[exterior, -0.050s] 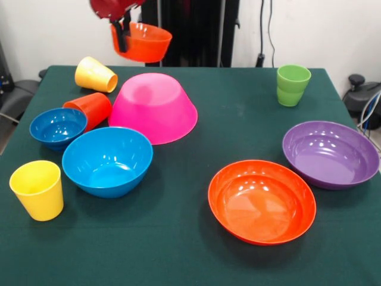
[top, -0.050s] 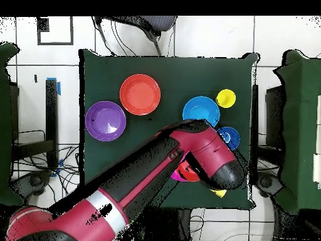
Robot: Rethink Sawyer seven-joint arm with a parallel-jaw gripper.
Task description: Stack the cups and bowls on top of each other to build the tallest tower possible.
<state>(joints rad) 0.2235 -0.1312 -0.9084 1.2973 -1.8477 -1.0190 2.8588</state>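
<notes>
I see the table (exterior, -0.050s: 178, 256) under a dark green cloth, a white wall (exterior, -0.050s: 47, 30) behind it, black cables (exterior, -0.050s: 265, 30) hanging there, and pale floor tiles (top, -0.050s: 207, 37) around it.

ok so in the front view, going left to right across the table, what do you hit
upright yellow cup → small blue bowl → medium blue bowl → upturned pink bowl → wide orange bowl → green cup → purple bowl. The tipped yellow and orange-red cups overlap these in order, so I left them out.
</notes>
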